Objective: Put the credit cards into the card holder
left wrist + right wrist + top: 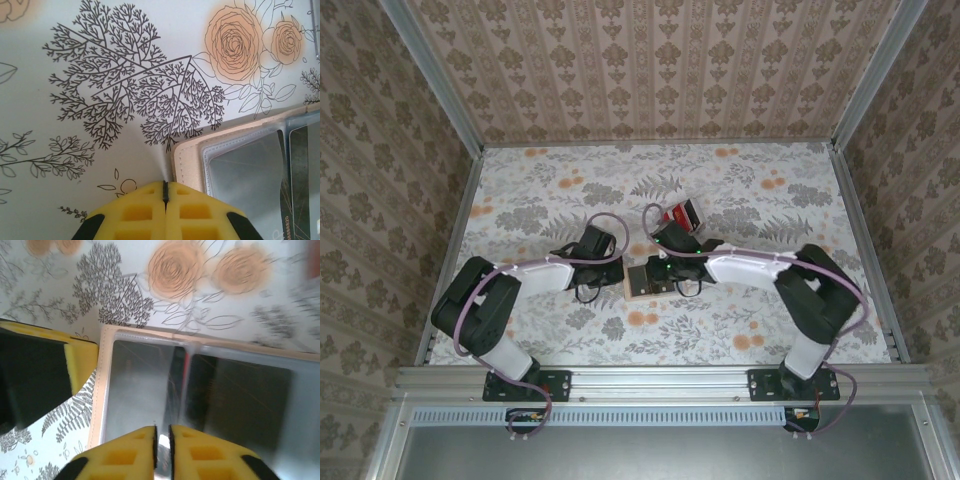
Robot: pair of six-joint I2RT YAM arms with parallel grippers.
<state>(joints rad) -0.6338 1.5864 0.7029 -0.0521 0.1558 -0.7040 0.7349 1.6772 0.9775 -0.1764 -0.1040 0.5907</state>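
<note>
Both arms rise from the near edge of the bench (560,190) and bend inward, so the two hands meet around the middle of the floral top, a little closer to the near edge than to the far one. The left hand (165,186) comes in from the left side. Its yellow fingers are pressed together with only a hairline seam between them and nothing visible in the seam. They sit on the cloth just beside the left-hand border of the card holder (638,285). In the right wrist view one of those fingers (82,357) lies against the holder's stitched tan rim.

The holder lies open and flat, inner face up, showing its clear sleeves (245,170). A dark card (240,400) sits under the plastic on the side away from the left hand, with a thin red edge beside it near the fold.

The right hand (162,432) hangs over the holder's far part. Its fingers stand a narrow slit apart, and whether they are pinching something thin I cannot tell.

Beyond the hands, toward the far edge and slightly to the right of the bench's middle, the remaining credit cards (683,214) lie in a small red-and-black cluster, well apart from the holder. Patterned walls (660,70) close in the far edge and both sides.
</note>
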